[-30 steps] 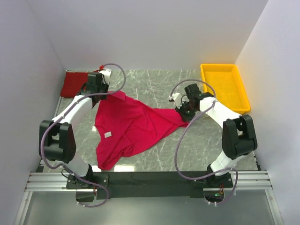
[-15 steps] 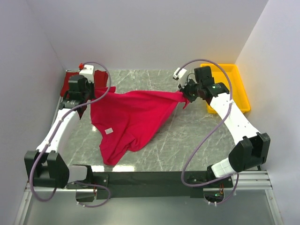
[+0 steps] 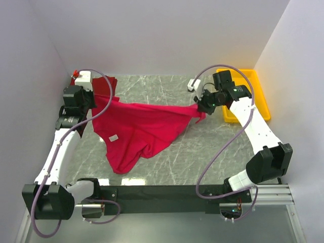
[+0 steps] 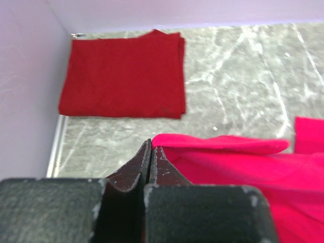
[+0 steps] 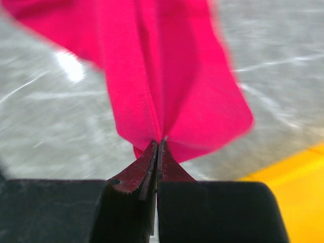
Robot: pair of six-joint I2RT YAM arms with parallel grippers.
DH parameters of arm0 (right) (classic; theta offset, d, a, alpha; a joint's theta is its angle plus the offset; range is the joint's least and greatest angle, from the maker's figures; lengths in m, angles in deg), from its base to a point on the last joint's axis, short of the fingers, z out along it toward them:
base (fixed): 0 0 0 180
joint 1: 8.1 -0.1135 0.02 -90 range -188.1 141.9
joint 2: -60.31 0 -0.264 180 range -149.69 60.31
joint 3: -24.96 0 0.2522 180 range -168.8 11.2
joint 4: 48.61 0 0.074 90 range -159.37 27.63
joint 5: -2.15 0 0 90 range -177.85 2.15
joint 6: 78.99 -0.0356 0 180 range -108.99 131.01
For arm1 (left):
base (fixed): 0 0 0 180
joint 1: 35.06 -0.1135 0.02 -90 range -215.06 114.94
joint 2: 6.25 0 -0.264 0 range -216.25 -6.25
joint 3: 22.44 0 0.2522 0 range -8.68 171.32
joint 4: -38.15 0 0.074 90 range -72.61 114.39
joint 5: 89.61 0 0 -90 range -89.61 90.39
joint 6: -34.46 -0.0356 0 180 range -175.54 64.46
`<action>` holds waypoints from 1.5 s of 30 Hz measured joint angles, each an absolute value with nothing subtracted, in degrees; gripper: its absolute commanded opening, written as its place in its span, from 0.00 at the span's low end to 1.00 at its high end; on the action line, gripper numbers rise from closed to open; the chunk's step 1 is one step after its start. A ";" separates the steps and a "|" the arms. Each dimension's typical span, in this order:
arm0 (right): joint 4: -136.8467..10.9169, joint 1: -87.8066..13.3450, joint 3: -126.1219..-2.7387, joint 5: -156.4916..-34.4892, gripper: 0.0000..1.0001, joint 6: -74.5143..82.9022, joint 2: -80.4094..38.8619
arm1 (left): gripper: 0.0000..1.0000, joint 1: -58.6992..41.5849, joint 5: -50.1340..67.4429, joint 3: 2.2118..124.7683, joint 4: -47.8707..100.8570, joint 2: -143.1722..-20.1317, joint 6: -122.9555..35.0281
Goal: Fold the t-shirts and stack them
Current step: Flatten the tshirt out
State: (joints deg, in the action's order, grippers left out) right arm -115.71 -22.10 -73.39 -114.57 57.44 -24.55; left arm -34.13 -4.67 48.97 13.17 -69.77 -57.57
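Looks like the spread-it-flat step: the bright crimson cloth t-shirt (image 3: 142,129) is stretched mid-table between both arms, and next it probably needs lowering without bunching. The left gripper (image 4: 151,144) reaches to 10 o'clock and the right gripper (image 5: 157,144) to 2 o'clock, each pinched tight on a shirt edge. The folded darker red cloth t-shirt (image 4: 121,73) sits at 11 o'clock.

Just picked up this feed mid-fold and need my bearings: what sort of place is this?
Probably a lab robot cell, not a home: plain white walls box in a marble-patterned table, and the left arm and right arm are bolted to a metal frame at its near edge.
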 measured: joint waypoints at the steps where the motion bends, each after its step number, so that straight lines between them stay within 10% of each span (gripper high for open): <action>1: -117.74 -22.34 -73.35 -116.06 0.00 58.60 -24.68 | 0.01 -34.13 -4.01 48.55 12.86 -69.27 -57.39; 13: -120.94 -39.98 -68.72 -117.10 0.02 53.64 -42.17 | 0.01 -34.13 1.10 39.00 11.16 -66.93 -52.84; 18: -112.04 -43.17 -71.05 -110.18 0.54 44.68 -51.31 | 0.01 -34.13 1.56 38.02 11.05 -66.47 -51.49; 22: -105.88 -43.35 -71.08 -104.67 0.65 38.32 -50.26 | 0.01 -34.13 1.61 37.23 11.00 -65.42 -51.12; 45: -108.21 -47.59 -49.22 -98.37 0.70 30.41 -22.54 | 0.01 -34.17 2.17 36.23 11.20 -64.11 -48.34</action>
State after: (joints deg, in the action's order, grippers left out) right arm -108.21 -47.59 -49.22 -98.37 30.41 -22.54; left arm -34.17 2.17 36.23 11.20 -64.11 -48.34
